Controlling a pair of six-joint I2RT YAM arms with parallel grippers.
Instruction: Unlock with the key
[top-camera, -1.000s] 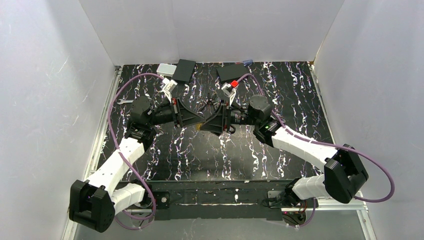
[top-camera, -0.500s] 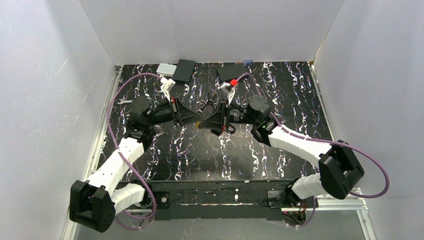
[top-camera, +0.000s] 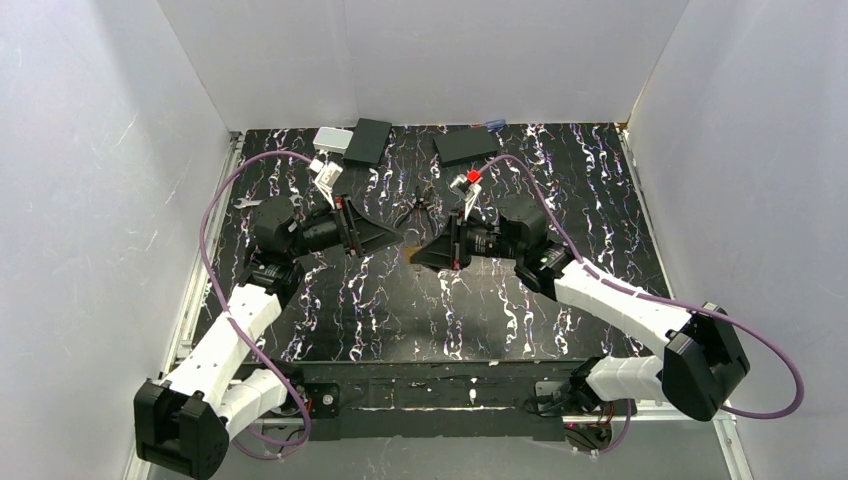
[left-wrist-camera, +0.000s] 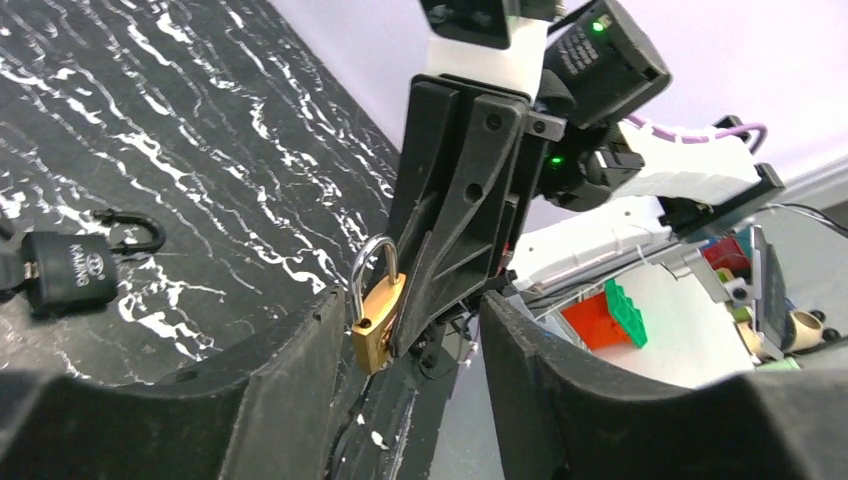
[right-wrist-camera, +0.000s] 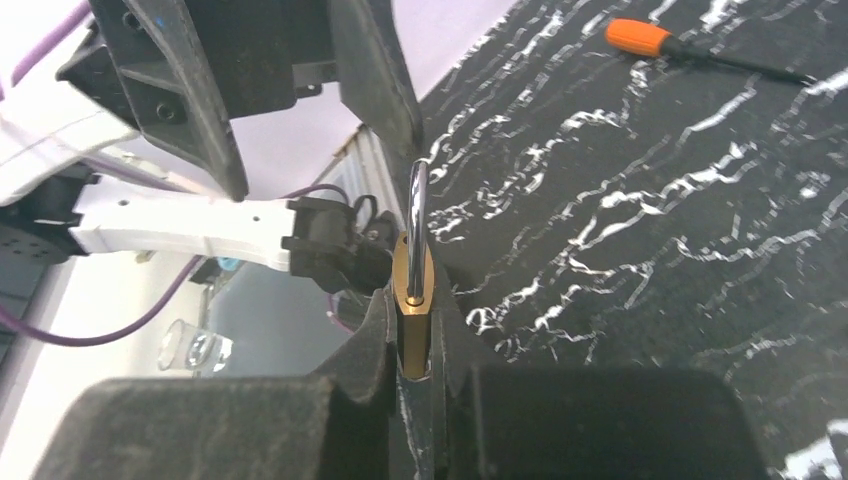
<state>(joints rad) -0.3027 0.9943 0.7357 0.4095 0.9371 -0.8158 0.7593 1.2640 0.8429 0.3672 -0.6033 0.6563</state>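
A small brass padlock (right-wrist-camera: 413, 305) with a steel shackle is clamped by its body between the fingers of my right gripper (top-camera: 418, 254), shackle pointing at the back wall. It also shows in the left wrist view (left-wrist-camera: 376, 320), just ahead of my left gripper (left-wrist-camera: 410, 350). My left gripper (top-camera: 392, 238) is open and empty, facing the right gripper tip to tip with a small gap. No key shows in either gripper. A small silver object (top-camera: 248, 203) lies near the table's left edge; I cannot tell what it is.
A black padlock (left-wrist-camera: 70, 270) lies on the marbled table, beside a dark object (top-camera: 416, 207). An orange-handled screwdriver (right-wrist-camera: 645, 38) lies on the table. Two black boxes (top-camera: 370, 141) (top-camera: 466, 145) and a silver box (top-camera: 332, 139) stand at the back wall.
The two grippers were touching at the table's middle; now they have drawn slightly apart. The right gripper moved right and nearer with the brass padlock, and the left arm pulled back left.
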